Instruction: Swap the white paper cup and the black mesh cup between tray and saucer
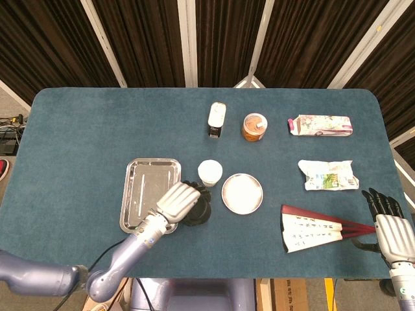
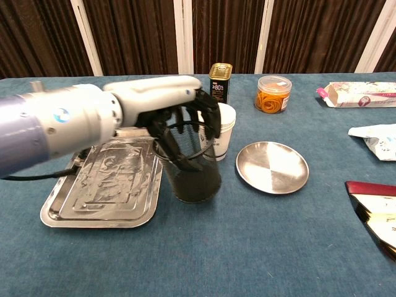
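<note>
My left hand (image 1: 177, 201) (image 2: 179, 117) grips the black mesh cup (image 2: 193, 167) (image 1: 198, 210) from above by its rim, holding it between the tray and the saucer, in front of the white paper cup. The steel tray (image 1: 141, 194) (image 2: 105, 192) holds nothing. The white paper cup (image 1: 210, 172) (image 2: 226, 124) stands on the cloth just left of the round steel saucer (image 1: 242, 193) (image 2: 272, 166), partly hidden behind my hand in the chest view. My right hand (image 1: 389, 227) hovers at the table's right front corner, fingers stretched out, holding nothing.
A partly opened red-and-white fan (image 1: 318, 231) lies just left of my right hand. A small can (image 1: 216, 118), a clear-lidded jar (image 1: 254, 126) with orange contents, a pink packet (image 1: 321, 125) and a white snack bag (image 1: 328, 174) lie toward the back and right.
</note>
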Available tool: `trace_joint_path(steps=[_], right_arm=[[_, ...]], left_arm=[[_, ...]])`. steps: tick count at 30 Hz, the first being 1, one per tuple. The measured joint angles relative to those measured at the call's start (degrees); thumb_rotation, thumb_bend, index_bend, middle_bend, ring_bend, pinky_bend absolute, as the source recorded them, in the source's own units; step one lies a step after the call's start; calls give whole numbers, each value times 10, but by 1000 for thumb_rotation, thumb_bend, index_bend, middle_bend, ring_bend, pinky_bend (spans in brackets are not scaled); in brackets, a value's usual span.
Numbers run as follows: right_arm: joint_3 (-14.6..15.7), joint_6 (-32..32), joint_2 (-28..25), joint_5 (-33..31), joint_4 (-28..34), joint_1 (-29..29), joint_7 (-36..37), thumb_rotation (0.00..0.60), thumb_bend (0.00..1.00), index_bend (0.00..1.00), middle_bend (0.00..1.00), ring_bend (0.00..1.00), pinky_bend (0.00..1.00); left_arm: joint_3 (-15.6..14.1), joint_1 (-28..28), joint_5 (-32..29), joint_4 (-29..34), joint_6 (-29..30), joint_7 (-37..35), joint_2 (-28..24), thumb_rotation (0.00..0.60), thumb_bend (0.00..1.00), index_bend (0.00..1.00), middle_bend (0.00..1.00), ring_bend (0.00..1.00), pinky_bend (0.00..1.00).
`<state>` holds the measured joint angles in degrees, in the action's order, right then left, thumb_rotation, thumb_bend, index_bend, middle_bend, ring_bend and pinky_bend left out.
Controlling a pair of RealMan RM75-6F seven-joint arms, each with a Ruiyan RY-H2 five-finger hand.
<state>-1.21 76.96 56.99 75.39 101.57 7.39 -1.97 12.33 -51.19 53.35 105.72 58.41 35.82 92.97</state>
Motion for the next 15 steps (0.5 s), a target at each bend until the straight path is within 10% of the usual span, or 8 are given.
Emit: trace_joint_path(steps=[8,15], right_arm=[[-5,0,-5,0,-1,-5,8,600,0,0,0,0,0],[-6,-6,-8,-1,0,-6,11,600,0,0,0,0,0]], left_arm=[[-1,-28,-35,-34,3,27,40,600,408,417,248,214,307],[-4,-46,-101,-14,6,70,29,600,140,270,33,0,106]])
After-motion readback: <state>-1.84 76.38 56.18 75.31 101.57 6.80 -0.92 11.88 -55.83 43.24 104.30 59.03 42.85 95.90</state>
